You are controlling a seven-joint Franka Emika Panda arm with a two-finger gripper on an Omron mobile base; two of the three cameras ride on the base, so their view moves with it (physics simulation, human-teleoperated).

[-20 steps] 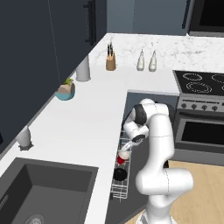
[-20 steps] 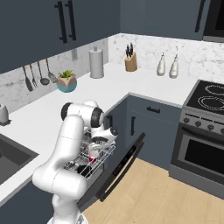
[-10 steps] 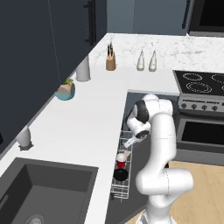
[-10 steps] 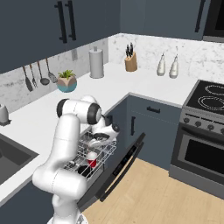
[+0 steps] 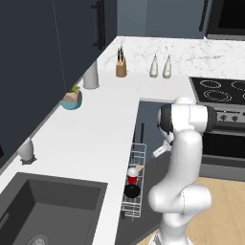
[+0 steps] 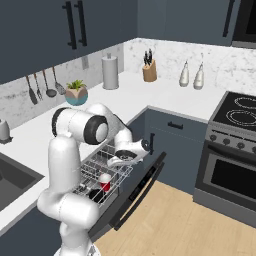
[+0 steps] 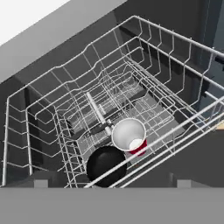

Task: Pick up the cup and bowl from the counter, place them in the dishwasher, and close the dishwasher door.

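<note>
Left base view: cup (image 5: 132,175) upright in white wire rack (image 5: 136,158), red side and white rim showing; bowl (image 5: 131,191) just beside it at 6 o'clock, black, also in rack.
Rack, left base: pulled out of dishwasher (image 5: 152,119), past edge of counter (image 5: 76,139).
Arm, left base: white arm at 3 o'clock of rack, hand above it; finger spread hard to read here.
Right base view: gripper (image 6: 146,144) hangs over far end of rack (image 6: 107,165), fingers apart, nothing between them.
Cup, right base: cup (image 6: 105,181) in near part of rack, at 7 o'clock from gripper, well apart from it.
Bowl, right base: bowl (image 6: 95,193) beside cup at 8 o'clock, partly hidden by wires.
Door, right base: dishwasher door (image 6: 134,192) dropped open, tilted down toward wood floor, bar handle on its outer edge.
Hand view: looks down into rack (image 7: 52,109); cup (image 7: 129,136) mouth-up, white inside visible; bowl (image 7: 106,165) touching or nearly touching cup at 7 o'clock.
Pincer: spread wide, empty.
</note>
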